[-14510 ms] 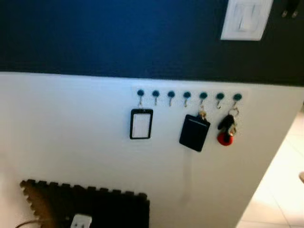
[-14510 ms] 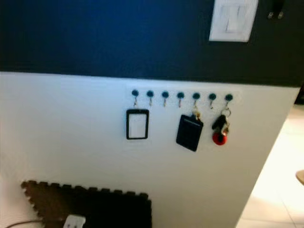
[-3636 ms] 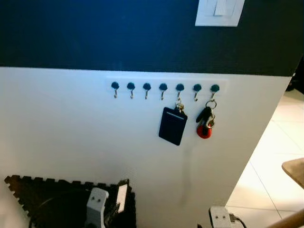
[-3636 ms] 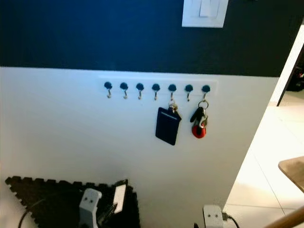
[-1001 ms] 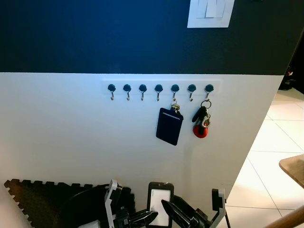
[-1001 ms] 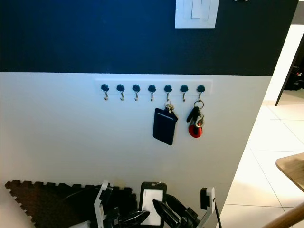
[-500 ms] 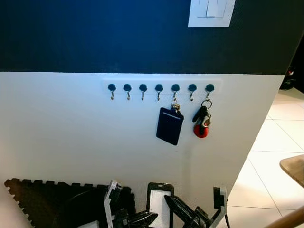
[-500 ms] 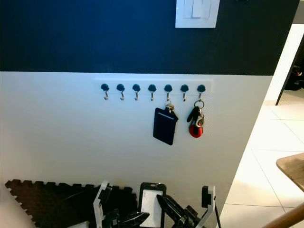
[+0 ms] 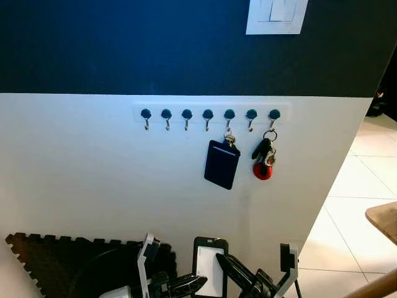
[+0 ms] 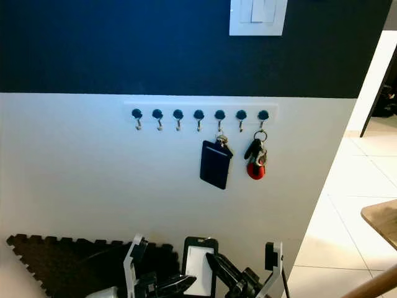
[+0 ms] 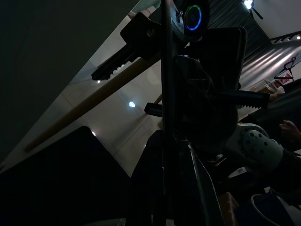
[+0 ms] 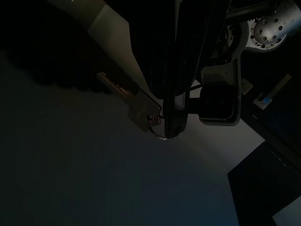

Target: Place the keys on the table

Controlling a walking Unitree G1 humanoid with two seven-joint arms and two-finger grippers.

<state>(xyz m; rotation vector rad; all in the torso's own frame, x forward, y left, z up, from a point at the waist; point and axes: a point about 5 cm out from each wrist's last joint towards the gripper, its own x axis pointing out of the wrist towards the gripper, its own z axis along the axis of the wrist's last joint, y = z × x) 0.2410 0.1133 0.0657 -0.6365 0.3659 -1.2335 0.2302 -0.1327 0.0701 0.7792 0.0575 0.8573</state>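
Keys point(image 9: 263, 159) with a red fob hanging on the last hook of the hook rail point(image 9: 209, 113), dark card holder point(image 9: 221, 164) beside. Below the rail, left gripper point(image 9: 186, 285) and right gripper point(image 9: 239, 276) clamped together on a white badge point(image 9: 209, 273). Foam mat point(image 9: 56, 261) lower left; table point(image 9: 383, 218) corner far right.

Wall point(image 9: 93, 167): matt, smooth paint, dark blue above, white below. Hook rail point(image 9: 211, 113): thin bright metal hooks under glossy teal caps. Keys point(image 9: 264, 156): metal ring, black plastic fob, glossy red tag. Dark card holder point(image 9: 221, 164): matt, on a metal clip. Light switch point(image 9: 276, 13): smooth white plastic. Floor tiles point(image 9: 360, 186): pale, glossy. Foam mat point(image 9: 56, 261): dark, dull, toothed edge. Beside the right gripper point(image 10: 218, 267), a black-framed badge holder point(image 10: 197, 264) with white insert, and a metal key point(image 12: 127, 100) on a ring.
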